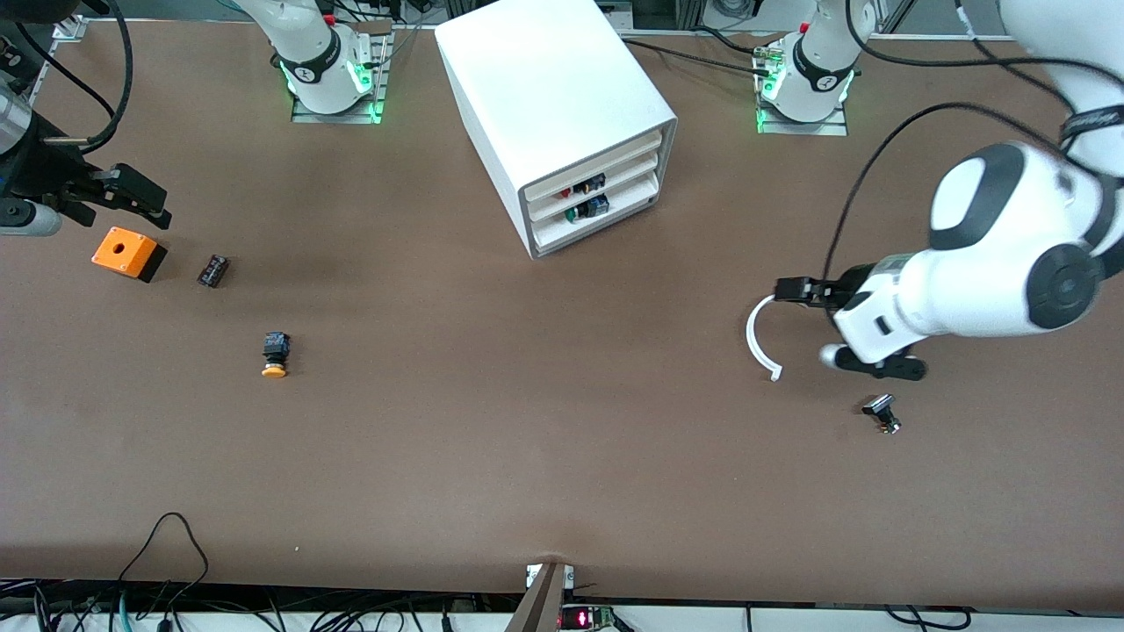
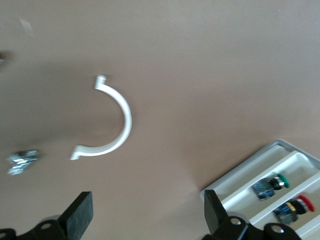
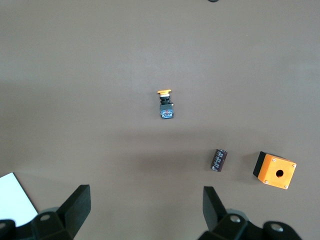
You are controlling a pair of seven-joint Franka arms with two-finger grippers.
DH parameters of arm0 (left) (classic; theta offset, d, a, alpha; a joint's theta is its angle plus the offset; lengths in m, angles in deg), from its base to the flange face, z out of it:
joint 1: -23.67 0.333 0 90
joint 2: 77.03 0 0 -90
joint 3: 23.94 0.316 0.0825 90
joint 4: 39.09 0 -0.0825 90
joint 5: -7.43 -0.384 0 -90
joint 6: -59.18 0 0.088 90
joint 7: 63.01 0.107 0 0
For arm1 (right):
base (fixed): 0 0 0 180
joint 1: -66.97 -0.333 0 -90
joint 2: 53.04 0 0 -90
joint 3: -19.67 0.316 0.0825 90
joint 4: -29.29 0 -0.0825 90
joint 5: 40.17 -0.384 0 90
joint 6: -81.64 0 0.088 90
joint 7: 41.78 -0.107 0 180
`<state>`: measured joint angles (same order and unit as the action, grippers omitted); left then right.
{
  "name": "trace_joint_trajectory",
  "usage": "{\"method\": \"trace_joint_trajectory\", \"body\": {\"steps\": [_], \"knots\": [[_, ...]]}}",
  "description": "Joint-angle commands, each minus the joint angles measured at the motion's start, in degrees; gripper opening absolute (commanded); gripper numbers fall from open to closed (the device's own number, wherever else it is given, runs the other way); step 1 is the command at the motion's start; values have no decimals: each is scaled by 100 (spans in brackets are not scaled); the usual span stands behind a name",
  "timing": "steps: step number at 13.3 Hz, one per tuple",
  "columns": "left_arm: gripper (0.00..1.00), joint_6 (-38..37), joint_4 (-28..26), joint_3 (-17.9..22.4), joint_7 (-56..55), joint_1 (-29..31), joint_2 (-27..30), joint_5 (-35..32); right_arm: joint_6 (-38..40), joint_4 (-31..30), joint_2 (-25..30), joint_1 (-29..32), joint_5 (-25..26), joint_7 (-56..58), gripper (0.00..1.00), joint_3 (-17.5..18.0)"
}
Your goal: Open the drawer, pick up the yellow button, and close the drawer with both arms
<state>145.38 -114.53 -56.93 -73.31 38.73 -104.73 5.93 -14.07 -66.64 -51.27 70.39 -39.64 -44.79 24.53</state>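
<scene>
The white cabinet (image 1: 544,88) stands at the table's middle, between the arms' bases. Its uppermost drawer (image 1: 615,158) sits flush with the white front frame. The button (image 1: 274,355), with an orange cap and black body, lies on the table toward the right arm's end; it also shows in the right wrist view (image 3: 165,104). My right gripper (image 1: 145,200) (image 3: 145,212) is open and empty above the table beside the orange box. My left gripper (image 1: 817,325) (image 2: 147,215) is open and empty over the table next to a white arc.
An orange box with a hole (image 1: 128,253) (image 3: 276,170) and a small black part (image 1: 212,269) (image 3: 218,160) lie near the right gripper. A white arc (image 1: 757,338) (image 2: 117,120) and a small metal part (image 1: 882,412) lie by the left gripper. The lower drawers hold a red-capped button (image 1: 584,186) (image 2: 295,207) and a green-capped one (image 1: 587,209) (image 2: 270,185).
</scene>
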Motion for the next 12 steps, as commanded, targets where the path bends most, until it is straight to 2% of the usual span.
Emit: {"method": "trace_joint_trajectory", "body": {"steps": [1, 3, 5, 6, 7, 9, 11, 12], "knots": [[98, -315, 398, -49, 46, -161, 114, -761, 131, 22, 96, -78, 104, 47, 99, -55], [98, -350, 424, -58, 272, -144, 326, -1027, 131, 22, 96, -78, 113, 47, 99, -55], [98, -254, 337, 134, 895, -47, 615, -835, 122, 22, 96, -87, 113, 47, 99, -55], [98, -105, 267, 475, 1133, -108, 851, -695, 122, 30, 96, -79, 105, 56, 99, -47], [98, 131, -30, 800, 1266, -160, 1210, -459, 122, 30, 96, -87, 104, 47, 99, -38], [99, 728, -977, 1555, 1503, -458, 1984, 34, 61, 39, 96, -79, 87, 73, 99, -38], [99, 1256, -1621, 2346, 1575, -1107, 2486, 62, 78, 57, 96, -87, 96, 82, 99, -29], [99, 1667, -1911, 2550, 1531, -1249, 2671, 62, 87, 66, 96, -87, 96, 82, 99, -29]]}}
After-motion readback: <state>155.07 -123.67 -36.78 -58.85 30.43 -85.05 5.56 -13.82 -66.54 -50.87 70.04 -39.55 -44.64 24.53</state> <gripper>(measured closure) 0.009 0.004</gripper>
